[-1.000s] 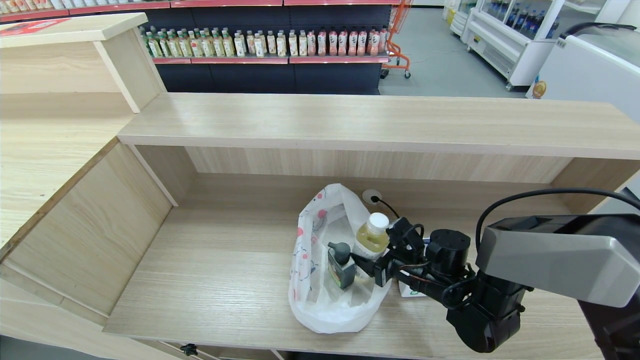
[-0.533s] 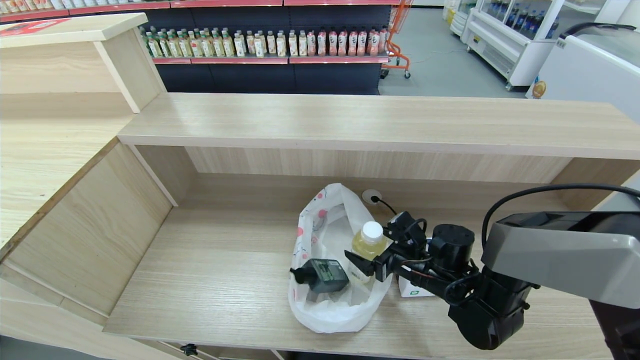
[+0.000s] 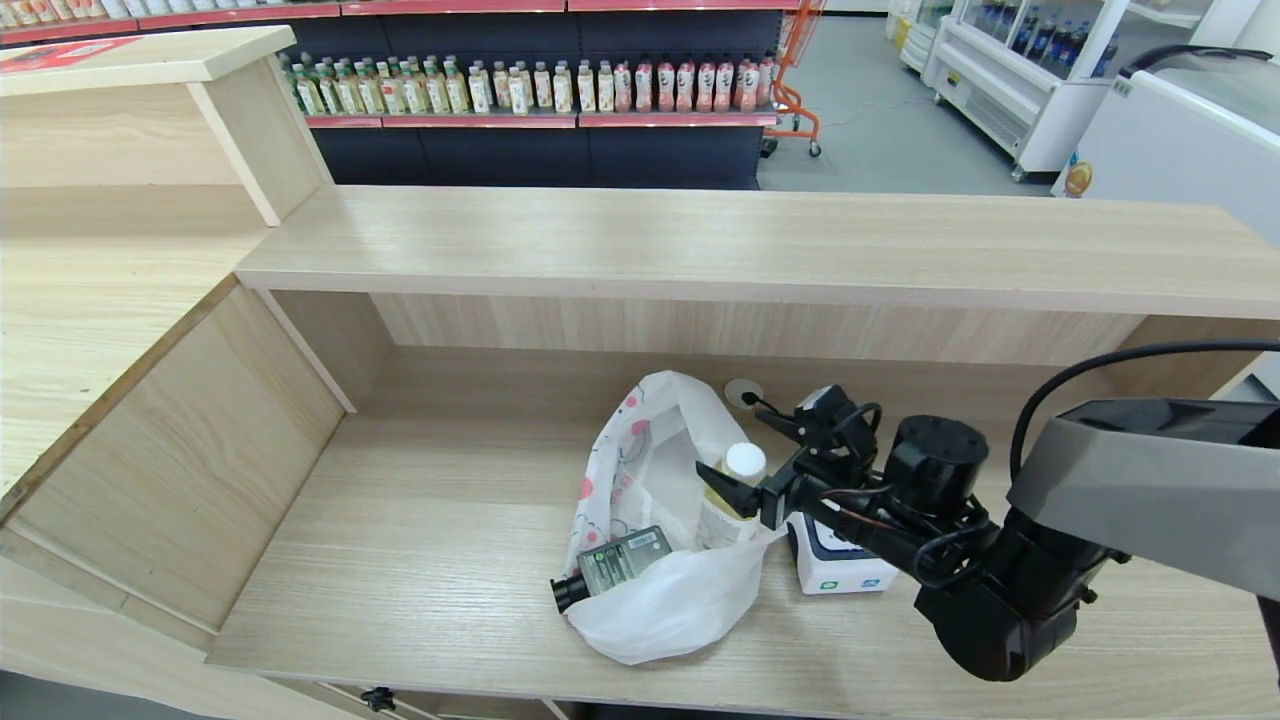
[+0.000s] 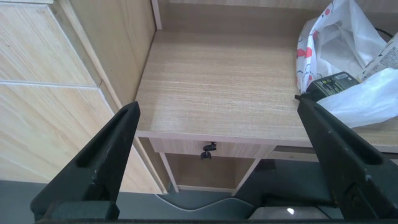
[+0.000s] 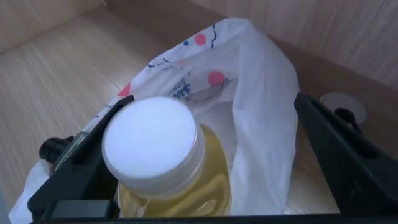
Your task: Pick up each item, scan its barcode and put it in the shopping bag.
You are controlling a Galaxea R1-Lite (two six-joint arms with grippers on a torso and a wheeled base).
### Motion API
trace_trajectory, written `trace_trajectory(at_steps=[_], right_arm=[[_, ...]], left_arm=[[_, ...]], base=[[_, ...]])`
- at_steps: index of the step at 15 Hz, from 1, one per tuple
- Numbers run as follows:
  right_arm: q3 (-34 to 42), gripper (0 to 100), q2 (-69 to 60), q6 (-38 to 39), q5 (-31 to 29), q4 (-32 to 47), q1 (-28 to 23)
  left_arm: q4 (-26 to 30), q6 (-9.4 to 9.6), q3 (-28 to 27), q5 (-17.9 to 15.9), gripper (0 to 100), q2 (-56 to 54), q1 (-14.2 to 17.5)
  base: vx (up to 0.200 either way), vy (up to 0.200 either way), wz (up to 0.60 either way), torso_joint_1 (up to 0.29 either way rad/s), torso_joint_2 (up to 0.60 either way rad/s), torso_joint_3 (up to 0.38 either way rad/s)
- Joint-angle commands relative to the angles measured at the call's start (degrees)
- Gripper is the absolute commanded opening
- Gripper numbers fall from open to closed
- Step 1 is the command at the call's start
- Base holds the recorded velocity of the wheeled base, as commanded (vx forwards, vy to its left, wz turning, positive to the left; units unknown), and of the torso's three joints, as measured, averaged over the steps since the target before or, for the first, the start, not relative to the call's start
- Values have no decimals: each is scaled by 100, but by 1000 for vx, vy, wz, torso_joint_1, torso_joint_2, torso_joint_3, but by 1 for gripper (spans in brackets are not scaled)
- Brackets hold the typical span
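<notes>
The juice bottle [image 3: 737, 487] [image 5: 163, 163], white-capped and filled with yellow liquid, stands upright inside the shopping bag [image 3: 650, 610] [image 5: 261, 124] [image 4: 360, 99], in the bag's 2 o'clock part as the head view shows it. The right gripper [image 3: 733, 443] [image 5: 214, 99] is spread wide around the bottle's cap, one finger on each side. The bottle sits close to one finger with a broad gap to the other, so the jaws have hold of nothing. At 8 o'clock from the juice bottle a dark bottle [image 3: 618, 561] [image 4: 333, 84] [image 5: 59, 148] lies on its side at the bag's mouth, its black cap pointing to 8 o'clock and poking past the rim. The white bag with red dots rests on the lower wooden counter [image 3: 420, 540]. Just beside it, at 4 o'clock from the juice bottle, sits a white box-shaped device [image 3: 845, 565] with a dark top. At 12 o'clock from the bottle, a round cable grommet [image 3: 742, 392] [image 5: 339, 106] is set in the counter with a black cable leading from it. The left gripper [image 4: 217, 106] hangs off the counter's near edge, at about 7 o'clock from the bag, with its jaws fully apart and empty.
</notes>
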Motion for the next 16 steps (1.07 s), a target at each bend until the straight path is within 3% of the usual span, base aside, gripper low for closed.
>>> trace_trajectory(at_steps=[1, 4, 6, 9, 16], right_arm=[[-66, 100, -247, -17, -9, -8, -6], [-48, 100, -783, -333, 0, -8, -42], [-13, 100, -1345, -483, -53, 572, -217], [216, 100, -2207, -430, -1249, 1407, -402], [1587, 100, -3332, -430, -1688, 1627, -1000]], left_arm=[[-2, -2, 0, 0, 100, 0, 0], [-2, -2, 0, 0, 100, 0, 0], [-2, -2, 0, 0, 100, 0, 0], [-2, -2, 0, 0, 100, 0, 0], [-2, -2, 0, 0, 100, 0, 0]], base=[[0, 0, 0, 0, 0, 0], [0, 0, 0, 0, 0, 0], [0, 0, 0, 0, 0, 0], [0, 0, 0, 0, 0, 0], [0, 0, 0, 0, 0, 0]])
